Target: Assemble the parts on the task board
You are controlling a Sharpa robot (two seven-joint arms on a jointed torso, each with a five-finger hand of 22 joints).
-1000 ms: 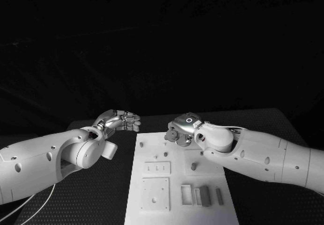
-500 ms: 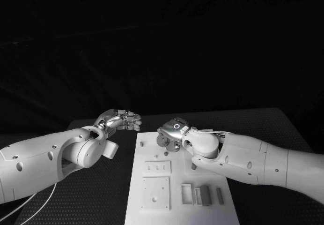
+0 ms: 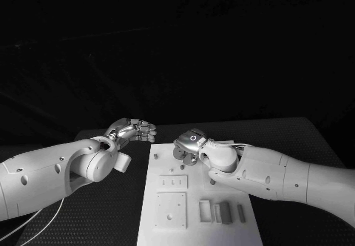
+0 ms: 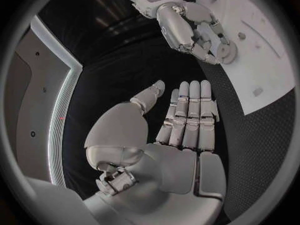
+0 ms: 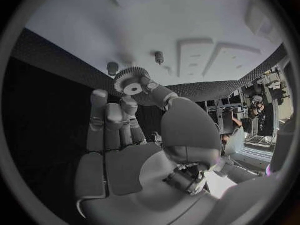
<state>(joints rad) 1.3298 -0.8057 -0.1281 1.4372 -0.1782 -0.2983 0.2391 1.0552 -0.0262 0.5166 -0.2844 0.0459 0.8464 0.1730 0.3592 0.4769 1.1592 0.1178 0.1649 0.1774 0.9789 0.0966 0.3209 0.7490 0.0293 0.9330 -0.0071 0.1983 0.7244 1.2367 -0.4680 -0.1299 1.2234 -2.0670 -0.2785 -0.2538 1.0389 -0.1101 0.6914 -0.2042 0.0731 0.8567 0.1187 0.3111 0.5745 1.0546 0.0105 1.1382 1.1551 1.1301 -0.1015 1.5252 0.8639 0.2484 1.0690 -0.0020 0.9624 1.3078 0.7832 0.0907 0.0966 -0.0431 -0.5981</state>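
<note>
Over the far end of the task board, the right hand pinches a toothed gear between thumb and fingertips, its remaining fingers straight beside it. In the right wrist view the gear hangs above the board's surface, near two short pegs standing up from the board. The left hand hovers off the board's far left corner, above the black worktop; its fingers lie straight and close together and nothing is in its grasp. On the near half of the board, a square plate with holes and, behind it, an oblong plate with three slots lie on the left side, and several small rectangular parts stand in a row on the right side.
</note>
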